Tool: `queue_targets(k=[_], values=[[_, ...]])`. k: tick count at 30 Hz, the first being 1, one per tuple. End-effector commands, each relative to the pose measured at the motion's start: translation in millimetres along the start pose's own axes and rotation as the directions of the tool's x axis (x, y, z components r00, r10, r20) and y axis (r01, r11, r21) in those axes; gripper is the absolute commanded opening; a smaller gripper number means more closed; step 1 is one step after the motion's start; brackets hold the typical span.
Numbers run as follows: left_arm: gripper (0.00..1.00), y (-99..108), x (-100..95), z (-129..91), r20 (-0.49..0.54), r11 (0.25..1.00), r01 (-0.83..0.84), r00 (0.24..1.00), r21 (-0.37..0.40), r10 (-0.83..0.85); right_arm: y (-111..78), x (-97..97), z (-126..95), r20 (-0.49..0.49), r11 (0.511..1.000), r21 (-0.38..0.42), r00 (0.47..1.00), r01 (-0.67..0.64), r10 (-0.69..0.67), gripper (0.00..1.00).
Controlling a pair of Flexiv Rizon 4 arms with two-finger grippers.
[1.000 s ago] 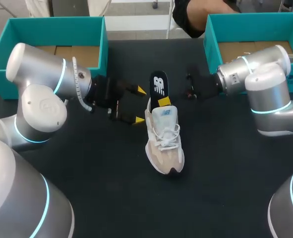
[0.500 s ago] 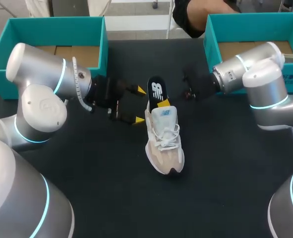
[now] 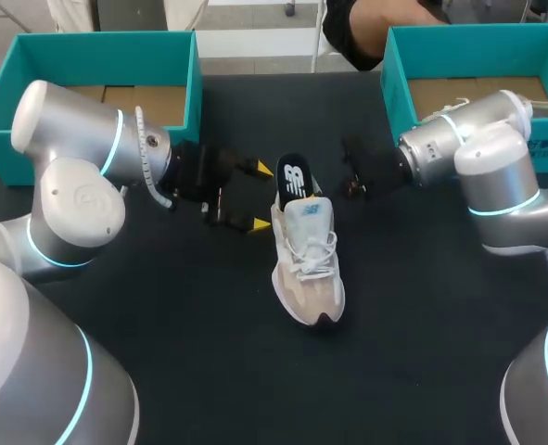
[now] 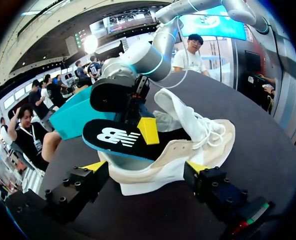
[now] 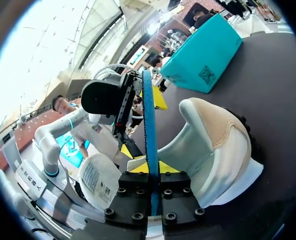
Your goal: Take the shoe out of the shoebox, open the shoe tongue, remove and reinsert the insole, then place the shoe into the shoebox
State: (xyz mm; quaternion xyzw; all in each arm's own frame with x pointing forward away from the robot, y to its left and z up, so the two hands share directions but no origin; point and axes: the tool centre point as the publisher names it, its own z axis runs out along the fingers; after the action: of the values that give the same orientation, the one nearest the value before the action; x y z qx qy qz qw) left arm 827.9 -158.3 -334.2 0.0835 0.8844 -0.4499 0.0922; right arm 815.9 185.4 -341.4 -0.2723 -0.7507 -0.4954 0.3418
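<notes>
Nothing much going on besides the main stuff, just a black table (image 3: 209, 324) with two teal boxes (image 3: 88, 56), brown cardboard floors, parked up around 10 and 2 o'clock.

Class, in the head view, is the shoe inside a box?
No, the shoe rests on the black table, outside any box.

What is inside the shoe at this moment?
The black insole goes into the opening of the shoe. Its heel end sticks out, gripped by the right hand. How deep it reaches is hidden under the tongue.
</notes>
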Motion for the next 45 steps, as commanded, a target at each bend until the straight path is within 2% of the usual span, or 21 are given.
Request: queue_targets(k=[1, 3, 10, 12, 14, 25, 30, 32, 33, 36, 40, 45], values=[[1.00, -0.4, -0.2, 0.9, -0.001, 1.000, 0.000, 1.000, -0.003, 0.000, 7.6, 4.9, -2.4, 0.023, 1.000, 0.011, 1.000, 0.007, -0.008, 0.22], [1.00, -0.4, -0.2, 0.9, -0.001, 1.000, 0.000, 1.000, -0.003, 0.000, 12.2, 5.6, -4.1, 0.034, 1.000, 0.012, 0.999, 0.017, -0.018, 0.27], [1.00, -0.4, -0.2, 0.9, -0.001, 1.000, 0.000, 1.000, -0.003, 0.000, 27.3, -1.8, -7.5, 0.054, 0.998, 0.002, 0.996, 0.064, -0.064, 0.22], [1.00, -0.4, -0.2, 0.9, -0.001, 1.000, 0.000, 1.000, -0.003, 0.000, 25.3, -6.9, -7.3, 0.043, 0.998, 0.013, 0.997, 0.059, -0.060, 0.14], [1.00, -0.4, -0.2, 0.9, -0.001, 1.000, 0.000, 1.000, -0.003, 0.000, 22.9, -9.3, -5.2, 0.034, 0.999, 0.020, 0.998, 0.047, -0.048, 0.00], [1.00, -0.4, -0.2, 0.9, -0.001, 1.000, 0.000, 1.000, -0.003, 0.000, -11.6, 3.9, 12.9, -0.007, 0.998, 0.022, 0.999, -0.052, 0.052, 0.00], [1.00, -0.4, -0.2, 0.9, -0.001, 1.000, 0.000, 1.000, -0.003, 0.000, -9.4, 7.4, 10.3, 0.021, 0.999, 0.008, 0.998, -0.053, 0.052, 0.00], [1.00, -0.4, -0.2, 0.9, -0.001, 1.000, 0.000, 1.000, -0.003, 0.000, -7.0, 7.4, 8.3, 0.030, 0.999, 0.009, 0.998, -0.047, 0.047, 0.06], [1.00, -0.4, -0.2, 0.9, -0.001, 1.000, 0.000, 1.000, -0.003, 0.000, -6.1, 7.3, 6.2, 0.040, 0.999, 0.008, 0.998, -0.040, 0.040, 0.19], [1.00, -0.4, -0.2, 0.9, -0.001, 1.000, 0.000, 1.000, -0.003, 0.000, 0.7, 10.5, 1.9, 0.066, 1.000, 0.011, 0.998, -0.022, 0.021, 0.27], [1.00, -0.4, -0.2, 0.9, -0.001, 1.000, 0.000, 1.000, -0.003, 0.000, 12.9, 14.1, -3.1, 0.087, 1.000, 0.027, 0.996, 0.004, -0.006, 0.28], [1.00, -0.4, -0.2, 0.9, -0.001, 1.000, 0.000, 1.000, -0.003, 0.000, 22.0, 4.7, -3.7, 0.081, 0.999, 0.041, 0.997, 0.017, -0.021, 0.26]])
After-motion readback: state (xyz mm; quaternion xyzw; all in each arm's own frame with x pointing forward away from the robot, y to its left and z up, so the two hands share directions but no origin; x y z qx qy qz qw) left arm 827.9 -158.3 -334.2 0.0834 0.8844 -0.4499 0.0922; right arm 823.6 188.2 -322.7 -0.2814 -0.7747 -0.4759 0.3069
